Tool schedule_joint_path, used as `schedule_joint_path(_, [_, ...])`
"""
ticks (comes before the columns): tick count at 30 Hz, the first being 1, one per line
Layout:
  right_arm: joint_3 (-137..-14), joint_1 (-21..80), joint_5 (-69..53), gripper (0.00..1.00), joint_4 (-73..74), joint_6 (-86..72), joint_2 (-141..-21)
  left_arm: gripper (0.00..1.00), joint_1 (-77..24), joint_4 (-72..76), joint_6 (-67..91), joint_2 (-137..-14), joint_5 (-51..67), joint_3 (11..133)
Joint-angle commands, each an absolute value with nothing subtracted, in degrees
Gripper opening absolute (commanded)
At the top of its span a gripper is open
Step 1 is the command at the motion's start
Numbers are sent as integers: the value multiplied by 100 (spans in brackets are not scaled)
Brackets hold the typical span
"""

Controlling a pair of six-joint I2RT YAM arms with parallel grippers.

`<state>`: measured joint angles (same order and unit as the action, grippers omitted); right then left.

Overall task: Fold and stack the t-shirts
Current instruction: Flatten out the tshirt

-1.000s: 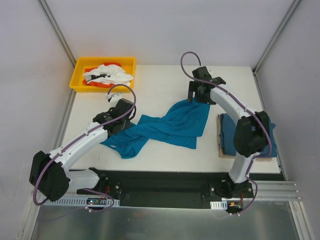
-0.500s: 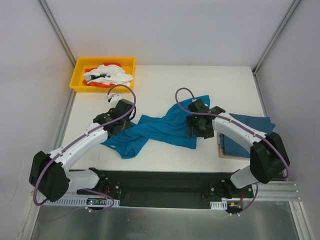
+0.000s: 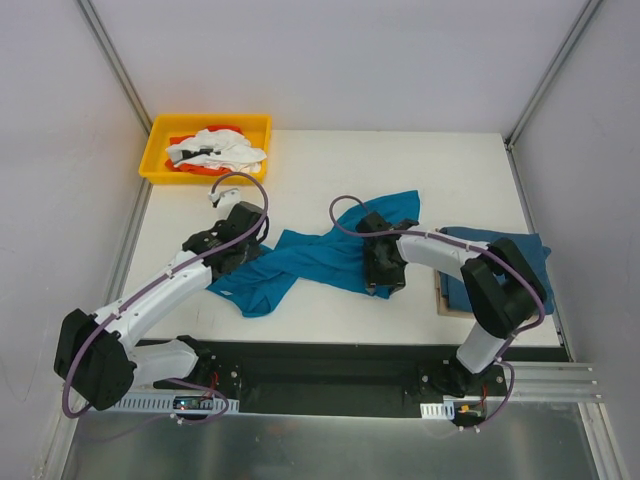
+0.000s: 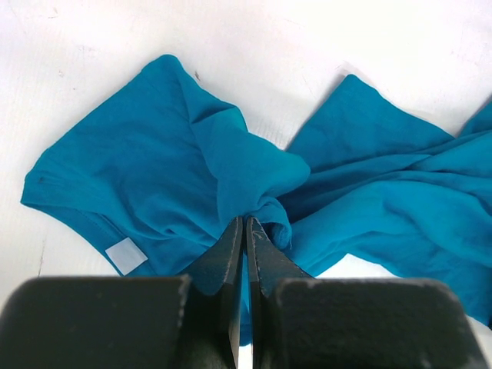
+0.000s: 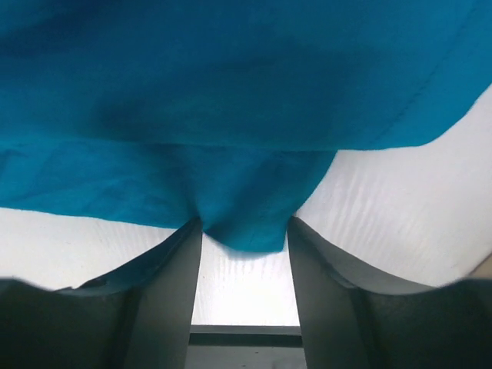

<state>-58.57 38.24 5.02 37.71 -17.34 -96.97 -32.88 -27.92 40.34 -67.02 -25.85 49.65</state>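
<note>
Tabletop (image 3: 330, 165) white, grey-walled — teal t-shirt (image 3: 320, 260) crumpled mid-table, yellow bin (image 3: 158, 140) far-left

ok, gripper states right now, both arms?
left gripper: shut, pinching a bunch of the t-shirt.
right gripper: open, fingers apart with an edge of the same t-shirt hanging between them.
</note>
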Motion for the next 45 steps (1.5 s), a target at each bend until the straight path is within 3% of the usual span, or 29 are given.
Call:
schedule_joint_path(1, [-5731, 3937, 404, 45, 3727, -2065, -9861, 0, -3252, -2742, 4157, -6548, -2663, 4939])
schedule_joint_path(5, [-5748, 3946, 615, 26, 3761, -2232, -9958, 0, -3252, -2742, 4166, -6495, -2785, 4913])
schedule_joint_path(8, [-5888, 3946, 896, 2, 3954, -2250, -9757, 0, -3252, -2751, 4149, -6373, -2830, 4983])
schedule_joint_path(16, [-7152, 4157, 1784, 1, 4772, -1495, -7333, 0, -3261, -2751, 3622, -5143, -2945, 6035])
schedule_joint_path(24, [-8928, 4307, 345, 1, 4807, -739, -5460, 0, -3261, -2681, 2901, -3868, -1707, 7706])
schedule_joint_path(31, [-10361, 4315, -1439, 1, 4904, -694, -5159, 0, -3252, -2576, 2751, -3411, -247, 8876])
schedule_joint_path(36, [-10634, 4315, -1530, 1, 4904, -730, -5177, 0, -3191, -2435, 2611, -3523, 132, 9289])
schedule_joint_path(39, [-10784, 4315, -1004, 1, 5027, -607, -5387, 0, -3190, -2391, 2409, -4015, -182, 9535])
schedule_joint_path(43, [-10872, 4289, 969, 1, 5412, -413, -5826, 0, -3190, -2364, 1996, -5461, -1176, 9843])
schedule_joint_path(45, [-10837, 3932, 1265, 0, 5563, -422, -6274, 0, -3190, -2355, 1899, -6070, -1640, 9940])
